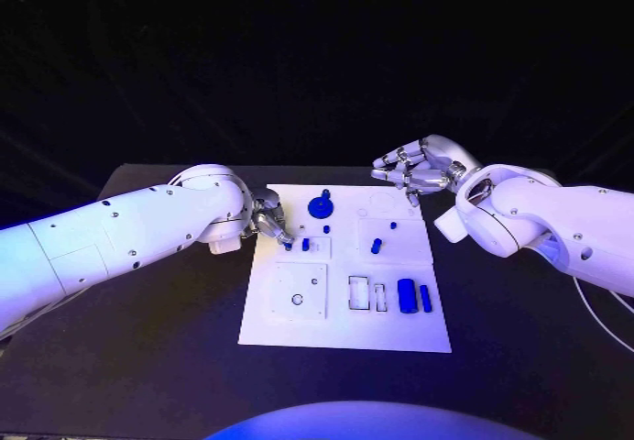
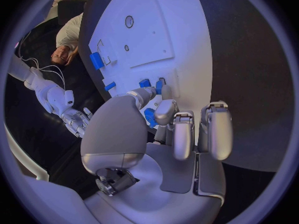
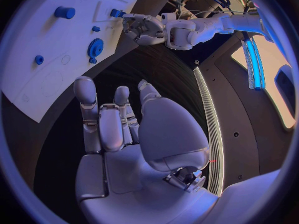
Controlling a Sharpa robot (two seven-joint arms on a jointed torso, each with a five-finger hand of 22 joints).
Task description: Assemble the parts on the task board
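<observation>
The white task board (image 1: 346,325) lies in the middle of the black table. My left hand (image 1: 271,223) hovers at its far left edge, fingertips (image 2: 164,110) down at two small blue parts (image 1: 305,245) standing in the board. It appears to pinch one with the fingers. Those parts (image 2: 144,83) lie just past the thumb in the left wrist view. A blue gear (image 1: 322,206) sits just beyond the hand. My right hand (image 1: 415,166) hangs above the board's far right corner, fingers apart and holding nothing. The right wrist view shows the gear (image 3: 95,47) and my left hand (image 3: 143,29).
A blue peg (image 1: 377,245) and a small blue piece (image 1: 392,225) stand mid-board. A blue cylinder (image 1: 407,295) and a blue bar (image 1: 424,296) lie near the right edge, beside two white slots (image 1: 358,292). A square plate with a hole (image 1: 299,291) sits near left.
</observation>
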